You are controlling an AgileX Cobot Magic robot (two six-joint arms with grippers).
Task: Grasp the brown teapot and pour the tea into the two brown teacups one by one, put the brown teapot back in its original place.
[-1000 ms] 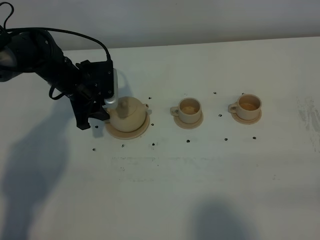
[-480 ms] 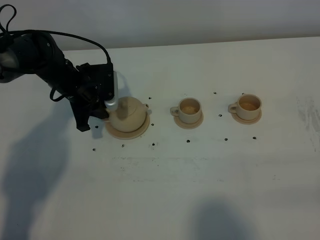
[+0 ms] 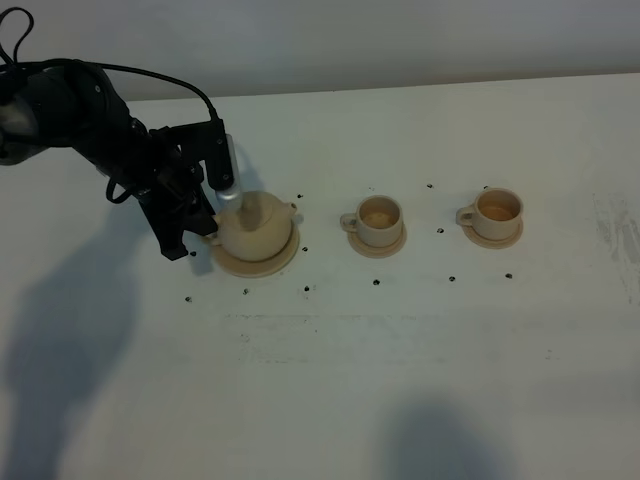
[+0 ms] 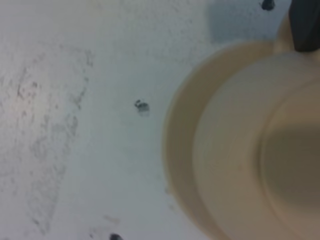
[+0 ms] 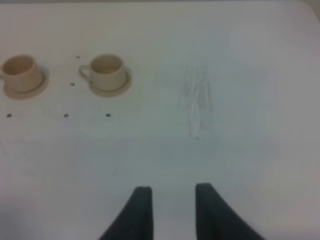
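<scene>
The brown teapot [image 3: 260, 224] stands on its wide saucer plate [image 3: 262, 264], its original place, at the table's left, spout to the right. My left gripper [image 3: 216, 222] is shut on the teapot's left side, where the handle is hidden behind the fingers. In the left wrist view one dark finger [image 4: 305, 25] lies against the teapot [image 4: 240, 150] above the plate [image 4: 175, 130]. The two brown teacups [image 3: 380, 216] [image 3: 497, 208] sit on small saucers to the right. My right gripper [image 5: 171, 192] hovers over bare table, jaws slightly apart, holding nothing.
Small black marks [image 3: 305, 290] dot the white table [image 3: 400, 350] around the saucers. A scuffed patch [image 5: 197, 100] lies to the right of the cups [image 5: 107, 70]. The left arm's cable [image 3: 150, 72] loops above the arm.
The left gripper's jaws have closed on the teapot's handle side and the wrist has turned a little. The teapot, cups and right gripper stay where they were.
</scene>
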